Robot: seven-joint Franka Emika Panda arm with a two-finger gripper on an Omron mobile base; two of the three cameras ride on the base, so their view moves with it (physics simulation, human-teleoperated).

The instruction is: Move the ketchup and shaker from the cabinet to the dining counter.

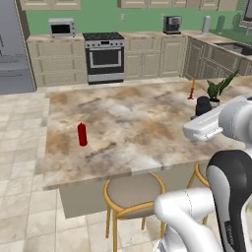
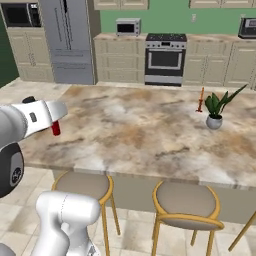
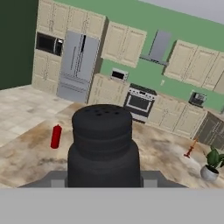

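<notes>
My gripper (image 1: 202, 113) is shut on the black shaker (image 3: 102, 144), which sits upright between the jaws and shows its holed top in the hand view. In the left base view the shaker (image 1: 203, 105) hangs over the right part of the dining counter (image 1: 138, 128). The red ketchup (image 1: 82, 134) stands upright on the counter's left side, well apart from the gripper. The ketchup (image 3: 55, 136) also appears left of the shaker in the hand view, and my arm half covers the ketchup (image 2: 56, 130) in the right base view. Tan double-door wall cabinets (image 3: 123, 43) hang on the far green wall.
A potted plant (image 2: 215, 112) and a thin orange candlestick (image 2: 201, 101) stand at the counter's right end. Yellow-framed stools (image 1: 134, 194) line the near side. Stove (image 1: 104, 56), microwave (image 1: 61, 28) and fridge (image 2: 67, 40) are along the back wall.
</notes>
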